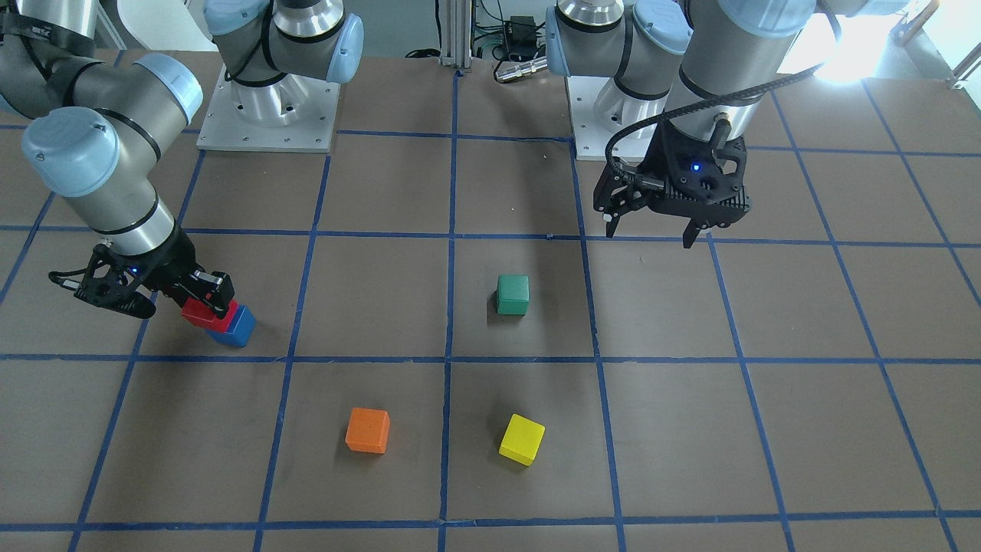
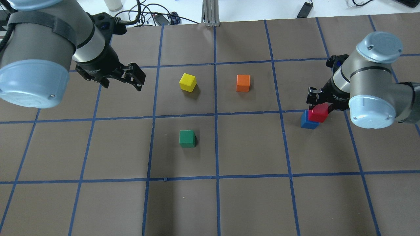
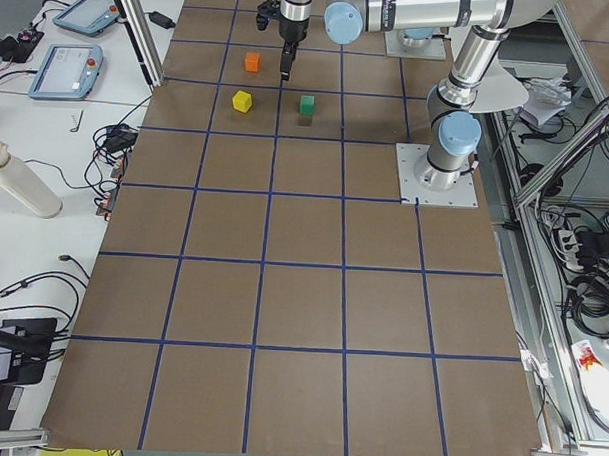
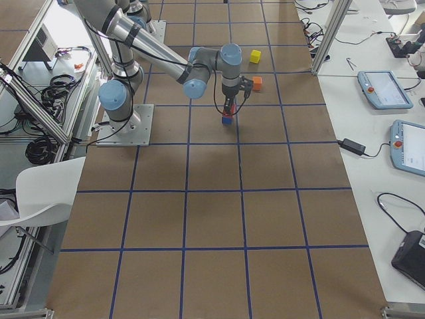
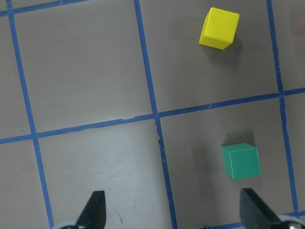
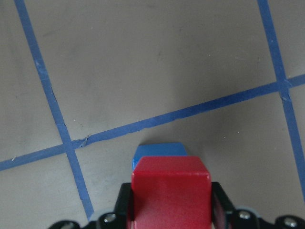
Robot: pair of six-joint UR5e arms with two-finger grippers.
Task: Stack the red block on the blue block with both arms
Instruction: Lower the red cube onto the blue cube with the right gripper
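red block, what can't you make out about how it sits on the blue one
Contact: in the right wrist view the red block covers most of the blue block, so resting or hovering is unclear.
Alignment: in the front view the right fingers hide the red block's back edge.
Exterior right: both blocks are too small to judge.

On my desk (image 2: pixel 249 203), brown and ruled into squares by blue tape, a green cube (image 2: pixel 187 138) sits alone in one square. A yellow cube (image 2: pixel 188 82) is in the square beyond it, turned a little askew to the tape. An orange cube (image 2: pixel 243 83) lies in the next square beside the yellow one, and on the white bench past the desk's far edge rest a teach pendant (image 4: pixel 383 90) and a second pendant (image 4: pixel 410 147).
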